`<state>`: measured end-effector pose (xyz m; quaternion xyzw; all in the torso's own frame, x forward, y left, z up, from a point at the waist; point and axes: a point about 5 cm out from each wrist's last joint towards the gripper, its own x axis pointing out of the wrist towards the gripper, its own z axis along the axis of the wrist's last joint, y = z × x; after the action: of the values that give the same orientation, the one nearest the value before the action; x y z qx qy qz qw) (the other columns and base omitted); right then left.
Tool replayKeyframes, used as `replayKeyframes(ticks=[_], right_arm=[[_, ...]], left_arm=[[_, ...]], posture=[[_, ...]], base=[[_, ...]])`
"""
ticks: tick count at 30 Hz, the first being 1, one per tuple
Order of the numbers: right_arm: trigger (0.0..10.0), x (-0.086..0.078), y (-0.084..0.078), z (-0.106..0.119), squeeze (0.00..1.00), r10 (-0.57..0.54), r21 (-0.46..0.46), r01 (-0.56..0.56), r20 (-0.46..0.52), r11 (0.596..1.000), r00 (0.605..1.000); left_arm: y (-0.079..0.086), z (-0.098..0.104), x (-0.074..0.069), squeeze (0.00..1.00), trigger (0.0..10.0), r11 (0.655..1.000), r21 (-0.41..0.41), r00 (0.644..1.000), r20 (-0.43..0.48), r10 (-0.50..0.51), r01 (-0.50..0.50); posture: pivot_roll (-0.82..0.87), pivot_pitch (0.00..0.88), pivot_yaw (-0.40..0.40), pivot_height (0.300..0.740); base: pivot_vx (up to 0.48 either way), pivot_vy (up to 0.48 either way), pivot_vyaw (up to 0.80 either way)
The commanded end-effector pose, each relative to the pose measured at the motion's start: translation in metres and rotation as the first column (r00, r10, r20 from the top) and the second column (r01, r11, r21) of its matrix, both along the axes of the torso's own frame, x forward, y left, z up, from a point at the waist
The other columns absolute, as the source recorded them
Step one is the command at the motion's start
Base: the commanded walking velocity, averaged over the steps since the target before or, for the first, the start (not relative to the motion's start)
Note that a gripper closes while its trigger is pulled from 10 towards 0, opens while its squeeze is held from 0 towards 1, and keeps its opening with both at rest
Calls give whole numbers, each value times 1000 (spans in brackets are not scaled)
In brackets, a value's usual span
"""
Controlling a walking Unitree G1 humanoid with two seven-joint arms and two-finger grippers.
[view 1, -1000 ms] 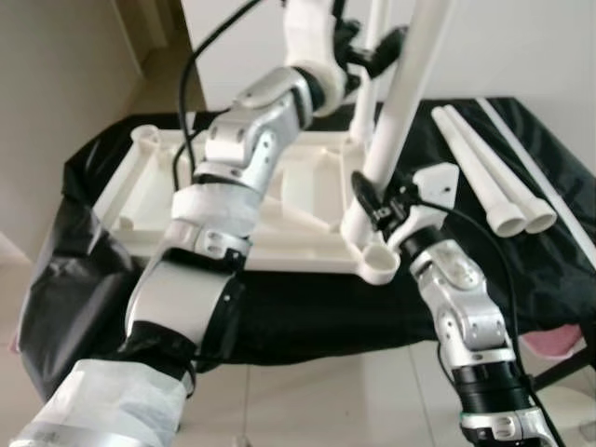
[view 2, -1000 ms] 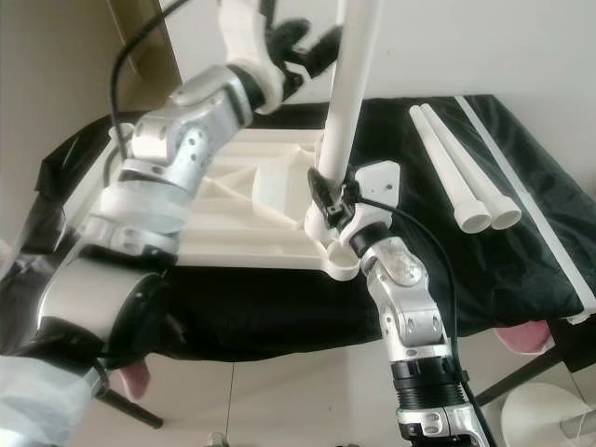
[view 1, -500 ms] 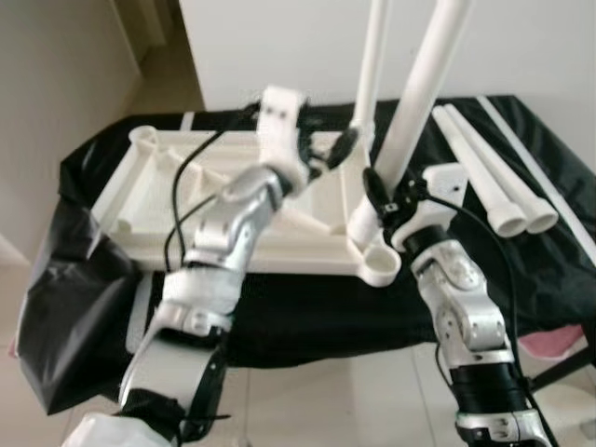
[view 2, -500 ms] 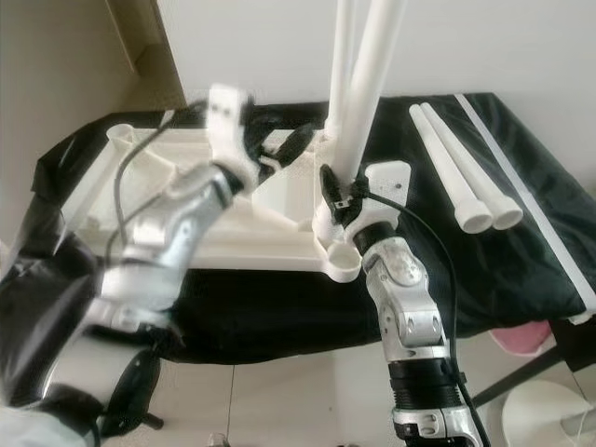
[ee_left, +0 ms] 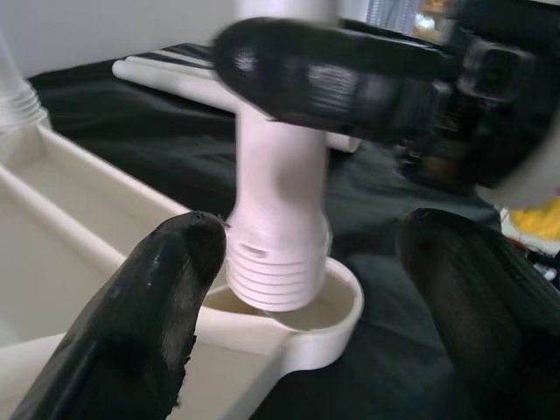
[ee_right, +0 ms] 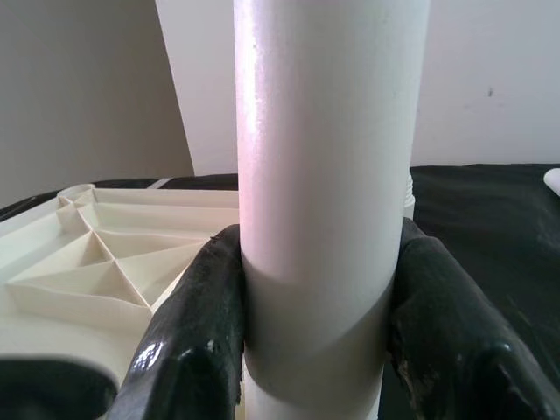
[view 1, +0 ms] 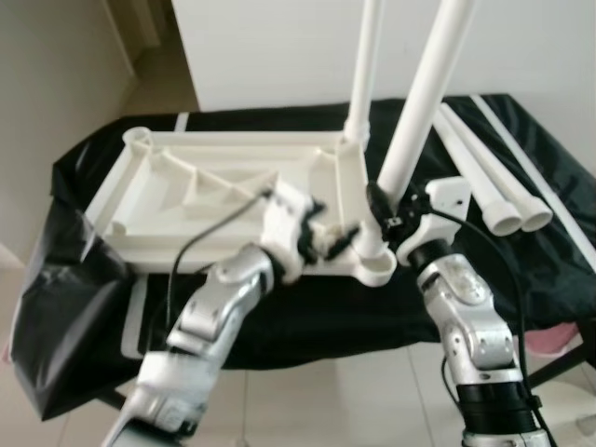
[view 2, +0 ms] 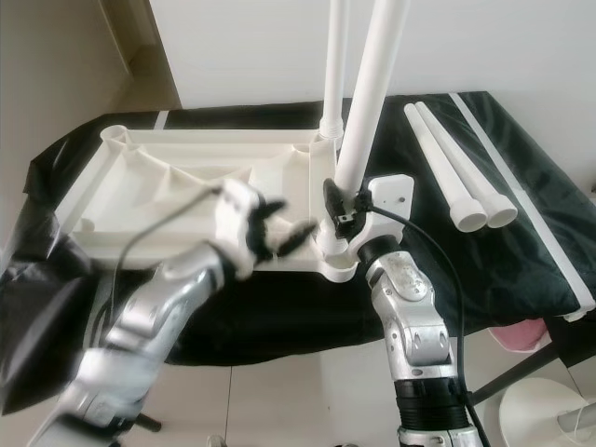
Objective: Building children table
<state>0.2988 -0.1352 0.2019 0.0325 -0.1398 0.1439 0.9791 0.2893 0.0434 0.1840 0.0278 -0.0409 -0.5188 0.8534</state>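
— On the black-draped table, what lies there?

— A white tabletop, underside up, ribs showing. Two white legs stand at its right side: a far leg upright in the far right corner socket, and a near leg leaning a little to the right, its threaded foot held just over the near right corner socket.

— Who has hold of the near leg?

— The right end effector. Its two black fingers are closed against the leg from either side, low on the shaft; the right wrist view shows the pads pressed to the white tube.

— And the left one?

— The left end effector sits at the tabletop's near edge, just left of that socket, fingers spread wide and holding nothing. Its wrist view shows what the head views cannot: the ridged collar of the leg hovering at the mouth of the socket's round cup, with one left fingertip just beside the collar and the other well to the far side. Whether the fingertip touches the collar I cannot tell.

— Anything else around?

— Two spare legs lie side by side on the cloth at the right, well apart from the tabletop, flared ends toward the near edge. A long white strip lies beyond them. The left arm blocks part of the tabletop's near rim.
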Motion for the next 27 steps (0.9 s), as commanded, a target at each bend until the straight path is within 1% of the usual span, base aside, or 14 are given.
replayKeyframes(ticks=[1,2,7,8,10,17,19,22,27], right_arm=[[10000,-3,3,1,0,26,-20,-26,6,999,1000],[10000,-3,3,0,0,30,-24,-30,3,999,1000],[10000,-3,3,0,0,36,-26,-36,1,999,999],[10000,-3,2,-1,0,41,-31,-41,-4,999,999],[10000,-4,2,-2,0,41,-34,-41,-6,999,999],[10000,-8,-4,-8,0,36,-57,-37,-22,998,999],[10000,-10,-6,-11,0,42,-80,-44,-32,996,999],[10000,-13,-7,-22,0,48,-99,-54,-61,994,997],[10000,-17,-5,-35,0,65,-120,-77,-100,990,993]], left_arm=[[0,-8,-8,0,10000,997,50,999,-1,-54,54],[0,-11,-10,0,10000,995,78,998,6,-63,62],[0,-16,-14,0,10000,991,118,997,15,-70,67],[0,-22,-16,0,10000,986,159,998,20,-60,56],[0,-24,-17,0,10000,984,168,998,17,-59,55],[4,-26,-19,0,10000,984,174,999,7,-43,41],[6,-27,-20,0,10000,983,179,999,2,-41,39],[6,-26,-20,0,10000,983,178,999,4,-36,35],[7,-22,-18,0,10000,986,167,1000,12,-26,23]], posture=[[-60,57,17,740],[-57,54,12,740],[-56,53,11,740],[-54,51,7,740],[-54,51,7,740],[-60,52,6,740],[-62,52,7,740],[-63,50,6,740],[-60,47,9,740]], base=[[0,0,0],[0,0,0],[0,0,0],[0,0,0],[0,0,0],[0,0,0],[0,0,0],[0,0,0],[0,0,0]])
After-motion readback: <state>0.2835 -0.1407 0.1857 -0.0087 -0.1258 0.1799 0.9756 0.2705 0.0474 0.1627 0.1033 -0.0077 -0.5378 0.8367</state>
